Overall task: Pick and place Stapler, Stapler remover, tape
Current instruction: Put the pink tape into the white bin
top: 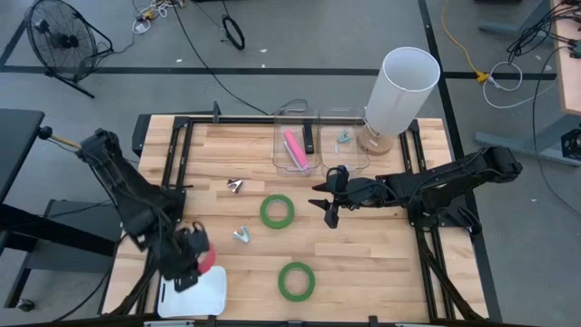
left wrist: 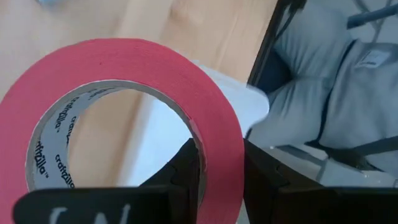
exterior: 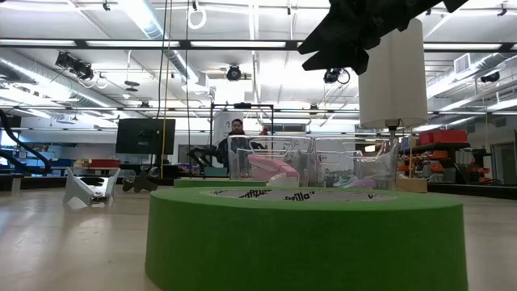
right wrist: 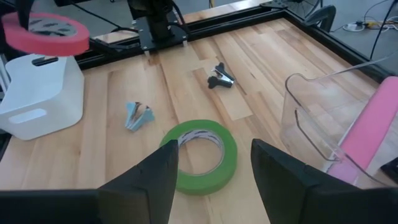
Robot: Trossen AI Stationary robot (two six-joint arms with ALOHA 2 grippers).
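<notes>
My left gripper (top: 192, 260) is shut on the pink-red tape roll (left wrist: 124, 81) above a white bin (top: 201, 292) at the table's near left corner. The roll also shows in the right wrist view (right wrist: 46, 34). My right gripper (top: 329, 196) is open and empty in the air, just right of a green tape roll (top: 277, 211) that lies flat on the table; it also shows in the right wrist view (right wrist: 202, 155). A second green roll (top: 296, 281) lies flat near the front edge. A dark staple remover (top: 235, 185) and a light one (top: 241, 235) lie on the wood. A pink stapler (top: 294, 149) lies in a clear bin. My left gripper pinches the wall of the pink-red roll (left wrist: 217, 155), one finger (left wrist: 185, 171) inside the open centre and one (left wrist: 270, 177) outside. The roll is lifted clear and lies nearly level above the white bin (right wrist: 37, 93).
Two clear bins (top: 318, 141) stand at the far middle, next to a tall white cylinder (top: 399, 89). Black frame rails run along the table's left, right and far edges. A person shows far off in the low view (exterior: 236, 129). Open wood lies between the two green rolls.
</notes>
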